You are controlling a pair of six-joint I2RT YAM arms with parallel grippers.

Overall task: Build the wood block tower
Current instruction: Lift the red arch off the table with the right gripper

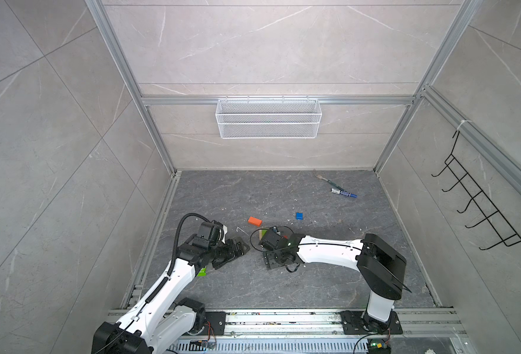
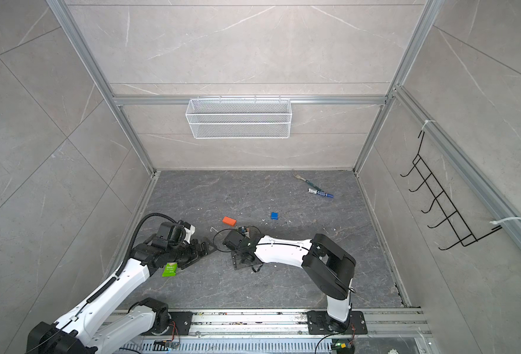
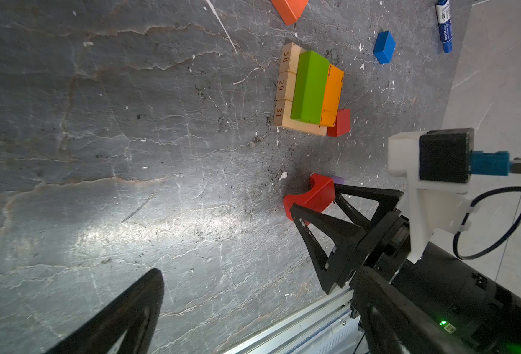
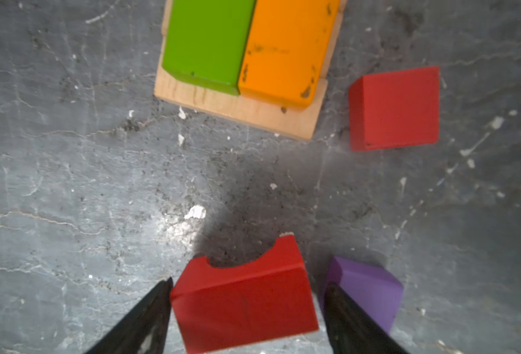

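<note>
Straddling the red arch (image 4: 244,306) below centre in both top views, my right hand (image 4: 249,283) stands spread, gripping nothing. Nearby, the tower (image 4: 247,61) has two layers; red cube (image 4: 394,107), purple cube (image 4: 366,291), blue cube (image 3: 384,46) lie loose.

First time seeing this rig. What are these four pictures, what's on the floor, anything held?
Two white robot arms with two-finger grippers, stacking wood blocks. Two pictures look down from overhead; the other two come from a camera on each wrist. On the grey surface: a started tower, tan base with a green bar and an orange bar on top; loose red cube, purple cube, blue cube, orange block; also a marker, fork and green wrapper. The left gripper is open and empty. The right gripper is open, its jaws straddling the red arch, not clamped.
</note>
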